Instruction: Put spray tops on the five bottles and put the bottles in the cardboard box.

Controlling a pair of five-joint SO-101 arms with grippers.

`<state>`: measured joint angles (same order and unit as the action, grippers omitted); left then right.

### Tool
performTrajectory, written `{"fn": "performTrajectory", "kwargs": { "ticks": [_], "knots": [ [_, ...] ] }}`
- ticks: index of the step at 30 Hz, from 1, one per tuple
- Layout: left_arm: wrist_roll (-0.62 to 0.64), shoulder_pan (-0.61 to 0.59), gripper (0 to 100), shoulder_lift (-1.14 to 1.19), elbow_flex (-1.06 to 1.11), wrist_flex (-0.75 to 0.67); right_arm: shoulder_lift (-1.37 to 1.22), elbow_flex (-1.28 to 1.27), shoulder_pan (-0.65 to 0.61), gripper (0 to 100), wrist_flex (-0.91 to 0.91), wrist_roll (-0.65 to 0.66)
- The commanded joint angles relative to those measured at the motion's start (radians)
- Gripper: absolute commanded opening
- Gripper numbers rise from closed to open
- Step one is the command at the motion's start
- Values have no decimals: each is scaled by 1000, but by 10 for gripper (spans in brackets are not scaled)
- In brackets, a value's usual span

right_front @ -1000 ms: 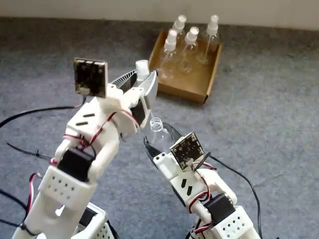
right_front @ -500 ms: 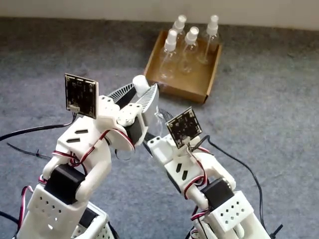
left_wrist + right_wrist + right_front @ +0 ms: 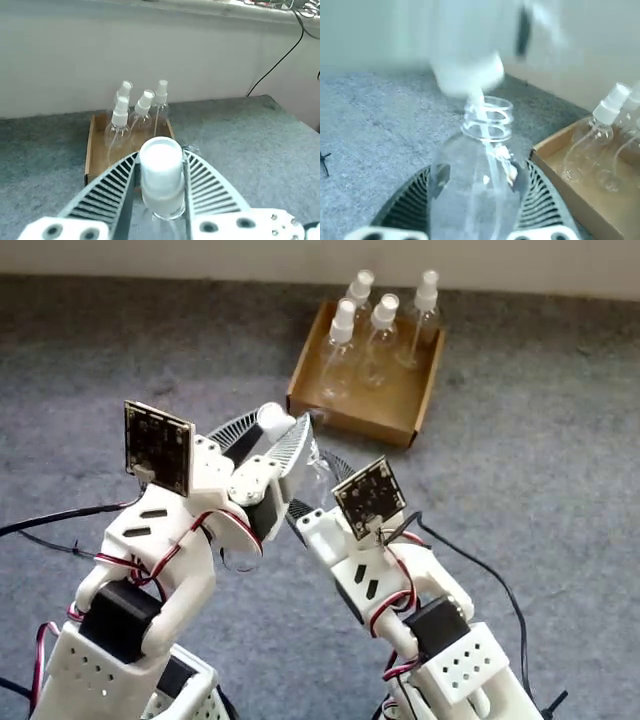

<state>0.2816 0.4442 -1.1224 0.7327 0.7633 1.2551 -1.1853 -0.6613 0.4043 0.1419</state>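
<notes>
Drawing nearer, the left jaws are clenching the spray top (image 3: 160, 175); the right wrist view is revealing its tube entering the bottle (image 3: 475, 200) the right jaws are grasping. Four capped bottles (image 3: 383, 325) are standing in the cardboard box (image 3: 360, 423).

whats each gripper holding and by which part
Left gripper holds a spray top by its cap sides; right gripper holds the open bottle around its body.

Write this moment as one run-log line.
left jaws: spray top | right jaws: uncapped bottle | tube in neck | cardboard box: four capped bottles
</notes>
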Motion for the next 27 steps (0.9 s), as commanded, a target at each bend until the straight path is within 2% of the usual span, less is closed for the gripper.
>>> {"fn": "performTrajectory", "kwargs": {
  "ticks": [1, 6, 12, 14, 18, 23, 27],
  "knots": [
    [-44, 42, 5, 12, -4, 23, 71, 58, -22, 3, -30, 34],
    [-44, 85, 5, 12, -22, 26, 240, -21, -19, 3, -28, 52],
    [-46, 81, 8, 12, -28, 26, 306, -47, -36, 3, 31, 57],
    [-77, 81, 45, 12, -33, 26, 318, -48, -51, 3, 35, 81],
    [-115, 87, 188, 12, -85, 72, 323, -48, -74, 3, 35, 100],
    [-117, 81, 172, 10, -140, 126, 325, -48, -73, 3, 35, 100],
    [-118, 79, 229, 10, -177, 155, 320, -48, -71, 3, 35, 98]
  ]
}}
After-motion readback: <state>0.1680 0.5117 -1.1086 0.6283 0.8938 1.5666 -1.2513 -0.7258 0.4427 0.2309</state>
